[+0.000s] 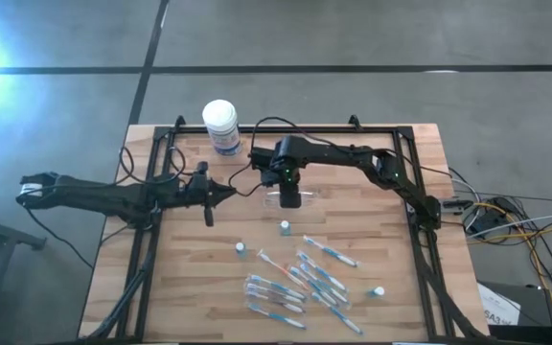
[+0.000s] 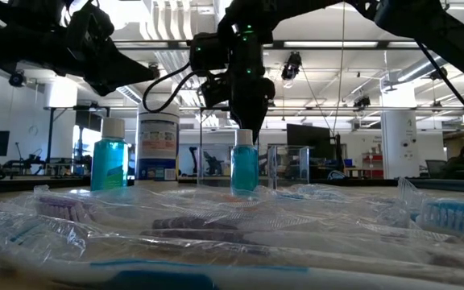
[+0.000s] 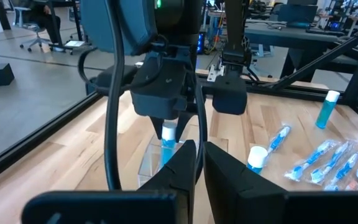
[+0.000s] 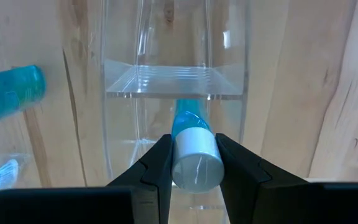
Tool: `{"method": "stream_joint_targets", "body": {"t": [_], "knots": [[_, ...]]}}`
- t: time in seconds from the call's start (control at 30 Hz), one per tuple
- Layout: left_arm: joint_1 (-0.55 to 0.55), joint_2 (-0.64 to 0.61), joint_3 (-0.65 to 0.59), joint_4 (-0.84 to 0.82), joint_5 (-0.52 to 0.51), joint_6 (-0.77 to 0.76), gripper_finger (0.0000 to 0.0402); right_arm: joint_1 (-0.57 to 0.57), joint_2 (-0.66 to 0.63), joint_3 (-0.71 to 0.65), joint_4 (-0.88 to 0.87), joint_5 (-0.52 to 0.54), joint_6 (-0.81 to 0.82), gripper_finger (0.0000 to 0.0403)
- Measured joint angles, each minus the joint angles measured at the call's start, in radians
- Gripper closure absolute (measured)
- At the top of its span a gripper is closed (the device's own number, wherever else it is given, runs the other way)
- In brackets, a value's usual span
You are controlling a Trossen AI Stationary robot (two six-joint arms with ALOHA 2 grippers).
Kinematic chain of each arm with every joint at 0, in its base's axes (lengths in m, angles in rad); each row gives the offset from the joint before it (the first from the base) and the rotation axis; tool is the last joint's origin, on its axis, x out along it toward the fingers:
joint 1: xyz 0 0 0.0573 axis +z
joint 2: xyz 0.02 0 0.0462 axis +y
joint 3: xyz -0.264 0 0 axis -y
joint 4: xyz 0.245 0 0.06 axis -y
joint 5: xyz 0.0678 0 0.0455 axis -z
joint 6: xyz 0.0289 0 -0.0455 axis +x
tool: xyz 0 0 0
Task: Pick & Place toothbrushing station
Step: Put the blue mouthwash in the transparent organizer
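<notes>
Right tool (image 4: pixel 193 163) grips 1 white-capped blue bottle (image 4: pixel 191 149) upright over the clear cup (image 4: pixel 173 81), evidently for insertion; left tool (image 3: pixel 199 165), closed and empty, waits beside.

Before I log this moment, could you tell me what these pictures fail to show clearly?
- High view: the clear plastic holder and what the right end effector grips are covered by that arm.
- Low view: wrapped toothbrushes blur the foreground; the tub label is unreadable.
- Left wrist view: the left end effector hides the holder's base.
- Right wrist view: the small blue bottle bottom is hidden behind its white cap.
</notes>
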Motion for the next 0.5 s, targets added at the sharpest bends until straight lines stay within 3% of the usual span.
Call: {"method": "stream_joint_targets", "body": {"t": [0.5], "knots": [[0.000,0.000,0.000,-0.004,0.000,0.000,0.0369,-0.001,0.000,-0.020,0.059,0.000,-0.027,0.0268]]}}
